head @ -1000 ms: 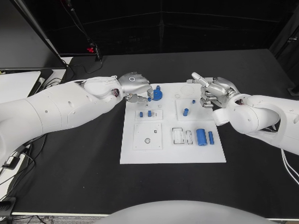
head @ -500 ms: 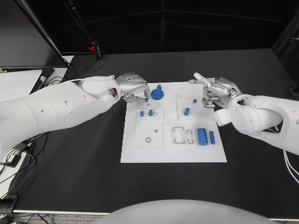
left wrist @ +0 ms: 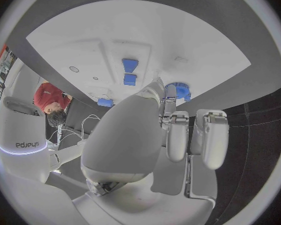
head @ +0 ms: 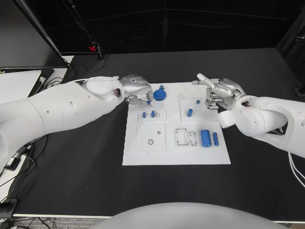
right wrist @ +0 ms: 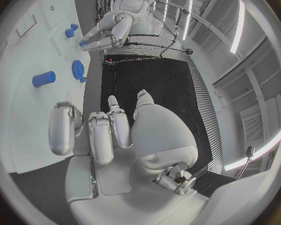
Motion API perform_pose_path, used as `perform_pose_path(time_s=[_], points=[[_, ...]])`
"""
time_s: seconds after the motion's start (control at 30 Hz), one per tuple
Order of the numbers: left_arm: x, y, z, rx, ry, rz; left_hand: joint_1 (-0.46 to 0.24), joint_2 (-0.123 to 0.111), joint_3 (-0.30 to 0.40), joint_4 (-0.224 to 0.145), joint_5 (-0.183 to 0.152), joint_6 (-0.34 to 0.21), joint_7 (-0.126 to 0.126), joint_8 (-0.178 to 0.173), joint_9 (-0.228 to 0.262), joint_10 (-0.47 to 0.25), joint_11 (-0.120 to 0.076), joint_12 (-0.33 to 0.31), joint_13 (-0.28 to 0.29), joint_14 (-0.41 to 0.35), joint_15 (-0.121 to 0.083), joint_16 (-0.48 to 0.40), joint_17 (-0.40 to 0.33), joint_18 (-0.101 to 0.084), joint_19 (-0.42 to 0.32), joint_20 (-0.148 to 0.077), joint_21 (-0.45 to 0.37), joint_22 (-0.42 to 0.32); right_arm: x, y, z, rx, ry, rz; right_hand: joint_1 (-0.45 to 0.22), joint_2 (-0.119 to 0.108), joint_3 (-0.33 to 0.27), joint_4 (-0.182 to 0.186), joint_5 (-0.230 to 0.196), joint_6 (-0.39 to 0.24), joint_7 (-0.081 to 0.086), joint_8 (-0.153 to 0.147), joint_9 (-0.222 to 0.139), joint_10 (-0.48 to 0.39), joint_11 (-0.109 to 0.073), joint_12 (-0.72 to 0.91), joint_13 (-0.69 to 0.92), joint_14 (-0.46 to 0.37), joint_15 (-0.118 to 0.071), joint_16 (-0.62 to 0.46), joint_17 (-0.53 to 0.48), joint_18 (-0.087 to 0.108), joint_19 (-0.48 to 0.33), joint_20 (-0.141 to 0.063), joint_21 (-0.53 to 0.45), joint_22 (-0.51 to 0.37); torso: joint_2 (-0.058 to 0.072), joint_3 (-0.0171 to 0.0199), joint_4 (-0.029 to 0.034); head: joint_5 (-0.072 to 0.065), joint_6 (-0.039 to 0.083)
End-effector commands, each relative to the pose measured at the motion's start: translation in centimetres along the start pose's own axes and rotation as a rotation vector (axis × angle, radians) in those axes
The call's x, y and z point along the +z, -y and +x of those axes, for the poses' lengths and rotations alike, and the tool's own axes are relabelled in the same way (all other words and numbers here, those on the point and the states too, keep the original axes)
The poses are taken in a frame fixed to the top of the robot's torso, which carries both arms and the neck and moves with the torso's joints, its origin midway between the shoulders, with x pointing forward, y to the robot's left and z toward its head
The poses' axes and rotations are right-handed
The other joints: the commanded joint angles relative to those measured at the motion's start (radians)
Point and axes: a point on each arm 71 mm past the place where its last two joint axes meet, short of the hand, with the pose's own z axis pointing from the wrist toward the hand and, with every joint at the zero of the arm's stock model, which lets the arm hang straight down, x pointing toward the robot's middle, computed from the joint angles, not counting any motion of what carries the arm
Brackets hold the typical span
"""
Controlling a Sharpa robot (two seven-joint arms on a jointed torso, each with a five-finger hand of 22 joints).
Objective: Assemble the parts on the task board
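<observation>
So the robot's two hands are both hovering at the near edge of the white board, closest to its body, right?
Not quite: the head view shows the left hand and right hand at the far edge of the white board, away from its body.

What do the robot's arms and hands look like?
Both arms are fat, smooth and white, like shiny plastic tubes. The left hand and right hand are silver metal with many chunky fingers. The left hand has a round silver back.
</observation>
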Motion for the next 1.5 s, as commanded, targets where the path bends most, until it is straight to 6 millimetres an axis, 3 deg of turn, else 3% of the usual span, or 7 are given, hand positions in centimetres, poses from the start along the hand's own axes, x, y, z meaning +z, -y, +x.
perform_pose_path(time_s=[0.03,1.5], points=[[0.15,-0.03,0.23,-0.006,-0.029,-0.001,-0.002,0.004,0.005,0.001,-0.003,0.005,0.000,0.002,0.000,0.005,-0.002,-0.003,-0.001,0.105,-0.007,0.001,0.263,-0.007,0.104,-0.009,0.003,0.263,0.00,-0.17,0.19,0.003,-0.008,-0.012,0.003,0.008,-0.004,0.000,-0.002,-0.005,0.000,0.001,-0.001,-0.006,0.001,-0.006,0.087,0.076,0.001,-0.006,0.223,0.020,-0.008,0.002,-0.006,0.186,0.000,0.0003,0.0011,0.001,-0.001],[1.00,0.48,0.95,-0.022,-0.073,0.018,-0.007,0.000,0.014,0.002,-0.012,0.000,0.011,-0.008,-0.002,0.009,0.008,-0.017,-0.001,0.105,0.010,0.001,0.263,-0.007,0.104,-0.002,0.003,0.263,0.08,-0.15,0.40,0.004,-0.011,-0.015,0.004,0.008,-0.004,0.000,-0.001,-0.002,0.000,0.004,0.000,-0.006,0.001,-0.006,0.088,0.077,0.001,-0.006,0.224,0.021,-0.011,0.002,-0.008,0.185,-0.001,0.0002,0.0000,-0.004,-0.009]])
